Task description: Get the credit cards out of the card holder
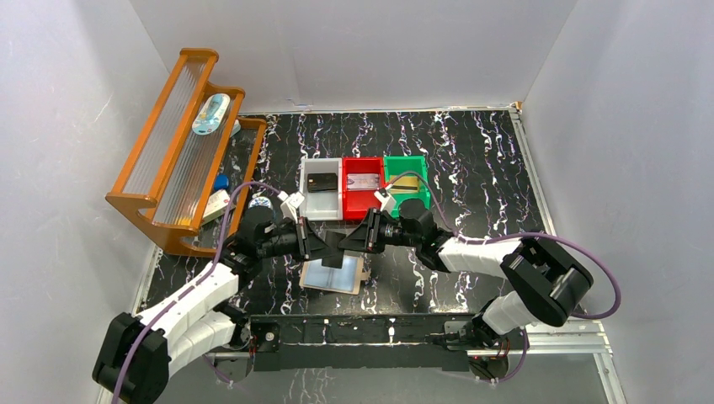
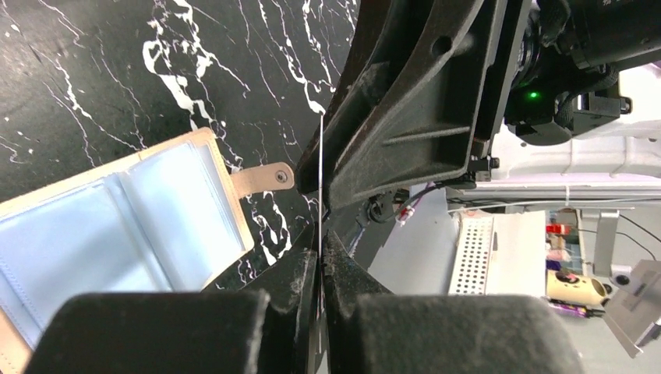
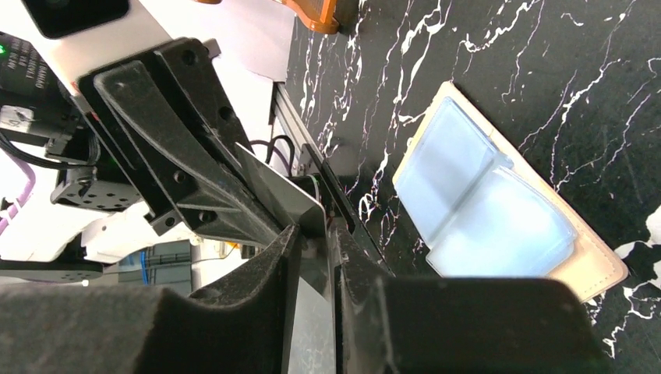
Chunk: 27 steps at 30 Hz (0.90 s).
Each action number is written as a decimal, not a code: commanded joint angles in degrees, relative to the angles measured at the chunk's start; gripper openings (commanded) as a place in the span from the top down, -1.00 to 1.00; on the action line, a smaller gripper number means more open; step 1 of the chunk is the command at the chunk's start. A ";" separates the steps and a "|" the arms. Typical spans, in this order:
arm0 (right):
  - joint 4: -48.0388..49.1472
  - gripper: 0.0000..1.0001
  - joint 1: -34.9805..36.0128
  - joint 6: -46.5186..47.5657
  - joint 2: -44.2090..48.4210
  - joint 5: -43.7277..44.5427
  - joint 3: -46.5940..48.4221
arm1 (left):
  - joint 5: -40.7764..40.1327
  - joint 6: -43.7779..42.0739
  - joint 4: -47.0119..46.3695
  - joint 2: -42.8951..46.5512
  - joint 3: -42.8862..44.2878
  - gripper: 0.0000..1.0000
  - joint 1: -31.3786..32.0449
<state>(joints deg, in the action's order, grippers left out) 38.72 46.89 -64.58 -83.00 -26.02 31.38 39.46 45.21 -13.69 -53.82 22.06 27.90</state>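
Top view: the card holder lies open at centre, long axis left to right, with a red bin above it.

Left wrist: the left pincer pinches a credit card (seen edge-on). The holder's strap tab points right.

Right wrist: the right pincer stands narrowly parted around that card. Whether it grips, I cannot tell. The holder slants toward the lower right.

Robot lab booth: white panel walls, aluminium rail, black marbled tabletop.
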 commanded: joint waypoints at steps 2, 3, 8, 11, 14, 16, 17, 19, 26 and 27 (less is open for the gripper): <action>-0.94 0.25 0.24 0.37 2.34 1.06 -0.78 | -5.74 -6.80 9.24 2.97 5.74 1.00 0.22; -3.00 0.17 0.10 0.87 2.93 1.96 -1.00 | -7.65 -8.38 11.41 3.49 6.64 1.00 0.22; -9.33 -0.13 -0.53 2.80 5.92 5.55 -1.81 | -17.46 -18.92 21.30 4.62 11.83 1.00 0.18; -12.23 -0.16 -0.53 4.20 7.21 6.56 -1.55 | -22.69 -28.11 24.44 2.60 16.07 1.00 0.22; -15.49 -0.16 -0.58 5.50 8.03 7.63 -0.82 | -27.88 -38.15 25.89 -1.47 21.00 1.00 0.22; -16.65 -0.16 -0.62 6.17 8.60 7.93 -0.68 | -28.31 -45.64 25.62 -4.79 23.83 1.00 0.22; -16.70 -0.16 -0.66 6.32 8.95 7.85 -0.70 | -28.08 -49.43 25.50 -6.58 25.04 1.00 0.22; -16.60 -0.16 -0.67 6.55 9.60 7.74 -0.75 | -27.55 -59.09 25.11 -10.63 27.43 1.00 0.22; -18.44 -0.17 -1.21 7.18 11.63 7.81 -0.07 | -30.52 -78.31 21.31 -21.48 33.44 1.00 0.22; -18.94 -0.17 -1.32 7.26 11.96 7.83 0.06 | -31.19 -79.89 21.41 -23.28 34.89 1.00 0.22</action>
<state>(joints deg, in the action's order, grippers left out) 20.45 46.28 -58.54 -73.47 -19.18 29.45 11.55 -20.43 9.41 -73.25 51.66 28.03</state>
